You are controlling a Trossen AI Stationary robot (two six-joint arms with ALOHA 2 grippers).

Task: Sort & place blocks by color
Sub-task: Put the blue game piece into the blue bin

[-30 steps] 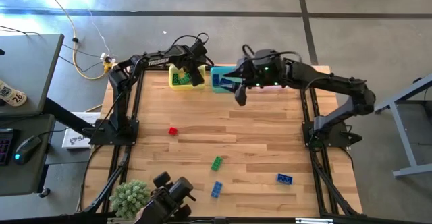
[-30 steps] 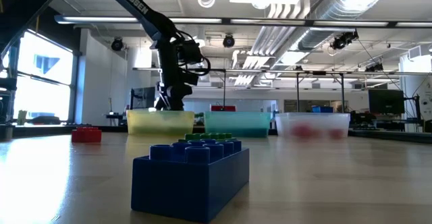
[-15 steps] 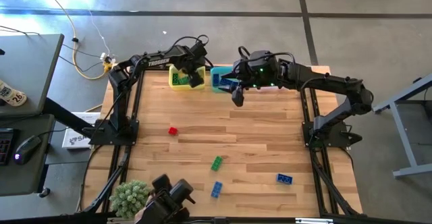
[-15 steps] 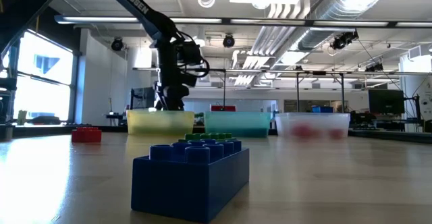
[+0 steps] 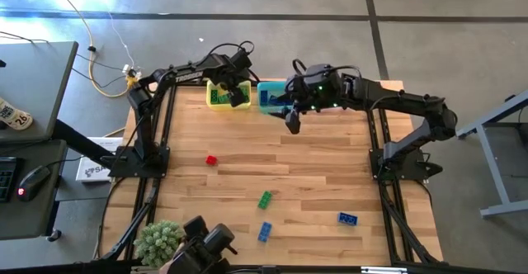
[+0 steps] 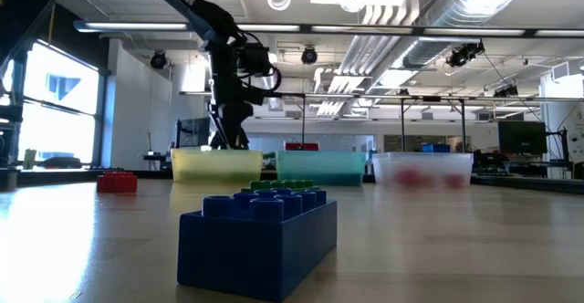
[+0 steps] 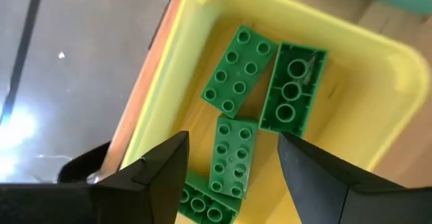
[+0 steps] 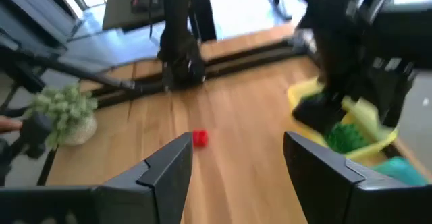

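Nearest the front edge of the table [image 5: 313,183], a blue block [image 5: 347,219] sits right, another blue block [image 5: 264,232] and a green block [image 5: 265,199] sit mid-table, and a red block [image 5: 211,160] lies left, all well apart with lots of bare wood between. At the far edge, the left gripper [image 5: 238,95] hangs over the yellow bin [image 5: 216,97], fingers spread wide, holding nothing. Only its wrist view shows four green blocks [image 7: 239,75] lying inside that bin. Just right, the right gripper [image 5: 292,121] hovers by the teal bin [image 5: 268,97], fingers also wide and empty. Only the low view catches the clear bin [image 6: 422,169], something red inside.
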